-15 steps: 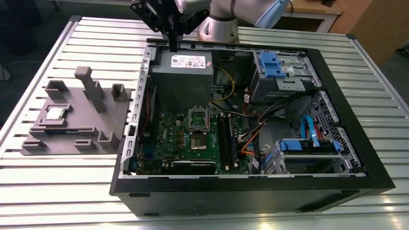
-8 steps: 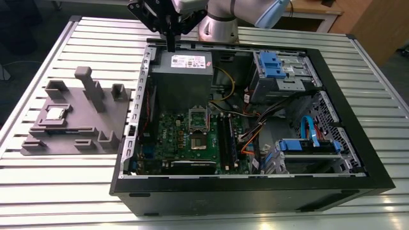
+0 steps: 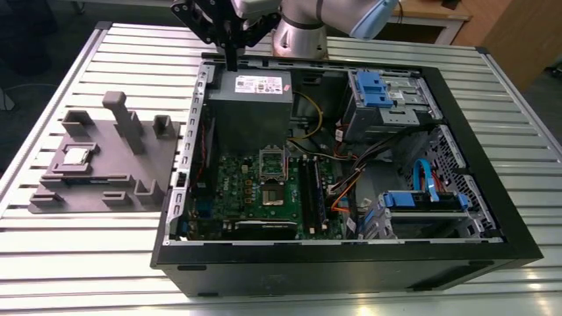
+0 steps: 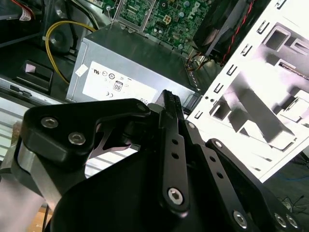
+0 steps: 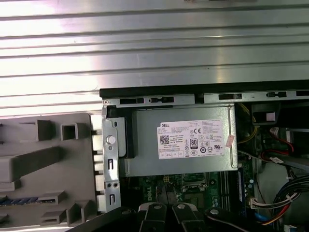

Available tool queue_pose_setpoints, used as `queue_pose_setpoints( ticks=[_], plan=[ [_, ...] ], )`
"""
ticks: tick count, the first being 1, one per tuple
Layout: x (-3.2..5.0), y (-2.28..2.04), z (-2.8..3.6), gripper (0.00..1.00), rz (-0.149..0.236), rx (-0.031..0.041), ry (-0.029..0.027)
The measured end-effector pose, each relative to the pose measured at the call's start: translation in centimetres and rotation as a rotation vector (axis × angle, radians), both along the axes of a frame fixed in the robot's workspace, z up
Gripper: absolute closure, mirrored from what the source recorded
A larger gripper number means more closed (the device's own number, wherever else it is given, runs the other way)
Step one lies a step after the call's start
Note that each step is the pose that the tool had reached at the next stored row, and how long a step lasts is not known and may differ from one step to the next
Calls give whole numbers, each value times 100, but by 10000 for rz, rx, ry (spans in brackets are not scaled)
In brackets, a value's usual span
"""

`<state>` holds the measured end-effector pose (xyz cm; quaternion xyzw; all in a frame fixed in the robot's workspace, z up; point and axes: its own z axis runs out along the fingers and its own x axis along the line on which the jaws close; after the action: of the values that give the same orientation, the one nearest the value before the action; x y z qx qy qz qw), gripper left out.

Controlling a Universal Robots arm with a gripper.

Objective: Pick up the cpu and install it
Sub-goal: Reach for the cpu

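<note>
Black hand [image 4: 170,99] over grey power supply [image 4: 126,63]

Case [image 3: 351,266] open on top, socket [image 3: 272,172] unobstructed from above, power supply [image 3: 250,99] close beside it, cables [image 3: 347,187] crowding nearby, cpu [image 3: 77,156] exposed on grey fixture [image 3: 114,179], tall posts [image 3: 120,115] standing near.

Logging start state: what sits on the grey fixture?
The cpu lies flat in a recess on the grey fixture, silver top up, apart from the gripper by the power supply. Whatever is under the chip is covered.
</note>
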<state>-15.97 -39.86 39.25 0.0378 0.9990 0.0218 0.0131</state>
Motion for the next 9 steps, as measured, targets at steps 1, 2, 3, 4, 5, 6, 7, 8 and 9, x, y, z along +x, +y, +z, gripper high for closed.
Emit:
queue_pose_setpoints(
  ticks=[1, 2, 3, 4, 5, 6, 7, 8, 9],
  plan=[
    [-2, 0, 0, 90, 0, -1, 0],
    [-5, 0, 0, 90, -1, -1, 0],
    [-9, 0, 0, 90, -2, 0, 0],
    [-13, 0, 0, 90, -2, 0, 0],
    [-18, -1, 0, 90, -1, -1, 0],
    [-23, 0, 0, 90, -1, 0, 0],
    [-27, 0, 0, 90, -1, 0, 0],
    [-31, 0, 0, 90, -1, 0, 0],
    [-32, 0, 0, 90, 0, 0, 0]
  ],
)
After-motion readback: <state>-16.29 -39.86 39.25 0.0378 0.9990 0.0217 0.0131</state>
